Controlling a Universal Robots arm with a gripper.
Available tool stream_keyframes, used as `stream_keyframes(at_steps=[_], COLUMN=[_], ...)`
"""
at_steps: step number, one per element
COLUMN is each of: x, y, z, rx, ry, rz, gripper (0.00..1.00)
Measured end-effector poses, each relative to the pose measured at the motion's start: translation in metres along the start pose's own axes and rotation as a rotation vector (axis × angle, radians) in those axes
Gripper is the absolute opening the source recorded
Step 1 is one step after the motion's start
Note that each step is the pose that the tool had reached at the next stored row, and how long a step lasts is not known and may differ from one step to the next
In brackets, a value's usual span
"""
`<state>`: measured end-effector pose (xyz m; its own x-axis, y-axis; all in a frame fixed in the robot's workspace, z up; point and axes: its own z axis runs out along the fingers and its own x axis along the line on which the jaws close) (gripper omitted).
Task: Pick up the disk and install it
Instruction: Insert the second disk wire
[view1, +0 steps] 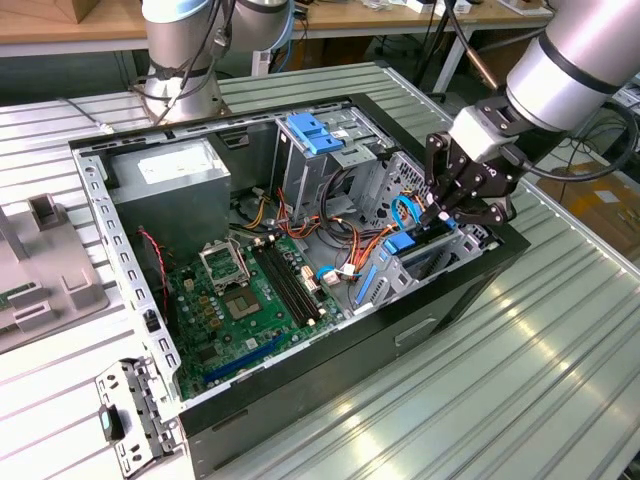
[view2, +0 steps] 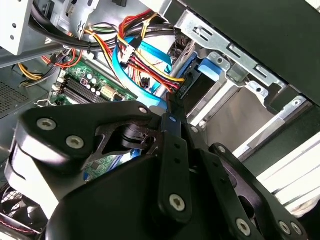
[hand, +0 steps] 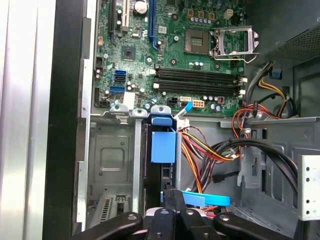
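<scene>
Disk: the disk (hand: 165, 174) is seen standing on edge inside the computer case (view1: 425, 318). It is sunk into a slot of the metal drive cage (hand: 111, 156) at the case's front corner. In the first wrist view only its dark narrow edge is shown, capped by a blue plastic tab (hand: 163, 146).

Gripper: the gripper (view1: 441, 213) is held directly over the disk's slot, with its tips lowered just inside the case's open side. The fingers (hand: 171, 201) are seen pressed together, with no gap made out between them. Their tips are placed at, or just above, the disk's exposed edge; contact cannot be confirmed.

Arm: the arm (view1: 572, 62) is brought in from outside the case, over its front wall. It is angled downward, so that the wrist is tilted toward the case's interior.

Cables: a bundle of red, yellow and black wires (hand: 202, 148) is run just beside the drive cage, inside the case. A flat blue cable (hand: 206, 199) is laid across next to the fingertips.

Motherboard: the green motherboard (view1: 243, 302) is mounted on the case's floor, beyond the cage from the gripper.

Power supply: a grey power supply (view1: 170, 186) is set in the case's far corner, well apart from the disk.

Latch: a light-blue latch (view1: 314, 132) is seated on top of the bays at the case's back edge.

Table: the case is laid on its side on a ribbed metal table (view1: 520, 400).
</scene>
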<state>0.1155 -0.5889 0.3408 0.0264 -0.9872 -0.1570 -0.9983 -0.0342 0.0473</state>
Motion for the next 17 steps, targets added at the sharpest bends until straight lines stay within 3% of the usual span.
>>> stream_keyframes(at_steps=[8, 9, 10, 11, 17], x=[0.0001, -0.0004, -0.0016, -0.0023, -0.0034], y=[-0.0019, -0.0017, -0.0014, -0.0012, -0.0039], z=[0.0012, -0.0020, -0.0105, -0.0145, -0.0222], rx=[-0.0028, -0.0026, -0.0029, -0.0029, -0.0031], ry=[-0.0015, -0.0040, -0.0011, -0.0013, -0.0009], rz=[0.000, 0.000, 0.000, 0.000, 0.000], gripper=[0.11, 0.11, 0.11, 0.11, 0.11])
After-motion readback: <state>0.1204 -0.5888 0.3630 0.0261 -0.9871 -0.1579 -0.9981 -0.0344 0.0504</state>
